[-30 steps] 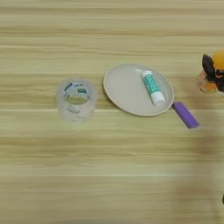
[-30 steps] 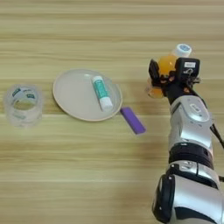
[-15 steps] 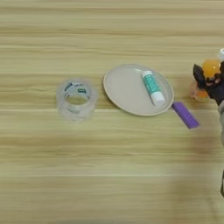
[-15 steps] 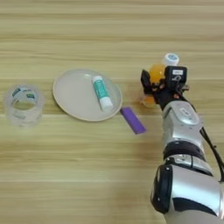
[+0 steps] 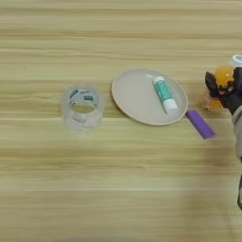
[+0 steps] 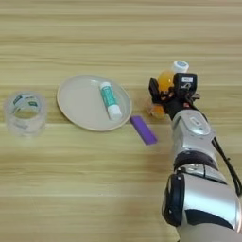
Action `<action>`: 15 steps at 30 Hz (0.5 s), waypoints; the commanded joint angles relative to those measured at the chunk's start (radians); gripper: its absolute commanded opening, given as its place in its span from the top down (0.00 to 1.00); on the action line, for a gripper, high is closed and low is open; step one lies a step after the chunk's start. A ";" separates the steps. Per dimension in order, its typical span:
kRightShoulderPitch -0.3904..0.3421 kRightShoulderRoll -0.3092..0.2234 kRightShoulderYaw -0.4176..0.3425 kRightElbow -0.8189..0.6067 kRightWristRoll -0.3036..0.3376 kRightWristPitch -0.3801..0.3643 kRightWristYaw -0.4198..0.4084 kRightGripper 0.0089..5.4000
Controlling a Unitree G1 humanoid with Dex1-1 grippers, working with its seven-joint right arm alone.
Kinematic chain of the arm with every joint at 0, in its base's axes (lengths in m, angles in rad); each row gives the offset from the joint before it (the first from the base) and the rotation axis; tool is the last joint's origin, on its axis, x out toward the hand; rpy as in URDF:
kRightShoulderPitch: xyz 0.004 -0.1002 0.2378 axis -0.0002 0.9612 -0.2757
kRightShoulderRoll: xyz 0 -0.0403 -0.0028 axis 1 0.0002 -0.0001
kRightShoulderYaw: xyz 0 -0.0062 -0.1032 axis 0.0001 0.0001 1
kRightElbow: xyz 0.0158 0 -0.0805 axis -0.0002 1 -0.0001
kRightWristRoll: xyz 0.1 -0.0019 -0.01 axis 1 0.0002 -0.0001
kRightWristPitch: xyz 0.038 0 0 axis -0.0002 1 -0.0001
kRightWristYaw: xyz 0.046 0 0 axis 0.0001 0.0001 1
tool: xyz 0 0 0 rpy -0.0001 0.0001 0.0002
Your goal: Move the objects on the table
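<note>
Right black two-fingered gripper [image 6: 166, 90] was clamped around the tilted small orange-drink bottle with white cap [image 6: 168, 80], just right of the short purple bar [image 6: 143, 129] and round beige plate [image 6: 75, 101]. Risk: the tilted bottle slipping, or knocking the bar.

Right gripper [image 6: 166, 93] clamps orange-drink bottle [image 6: 166, 83], tilted, white cap [image 6: 180, 65] upper right. Purple bar [image 6: 143, 129] near plate [image 6: 78, 101] holding green-white tube [image 6: 109, 99]; tape roll [image 6: 25, 112] far left.
</note>
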 commanded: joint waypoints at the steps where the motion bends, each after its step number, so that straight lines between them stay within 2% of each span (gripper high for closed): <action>1: -0.098 -0.051 0.006 -0.044 -0.004 -0.039 -0.012 0.36; 11: -0.098 -0.050 0.013 -0.040 -0.003 -0.039 -0.016 0.36; 15: -0.098 -0.049 0.014 -0.040 -0.002 -0.038 -0.018 0.27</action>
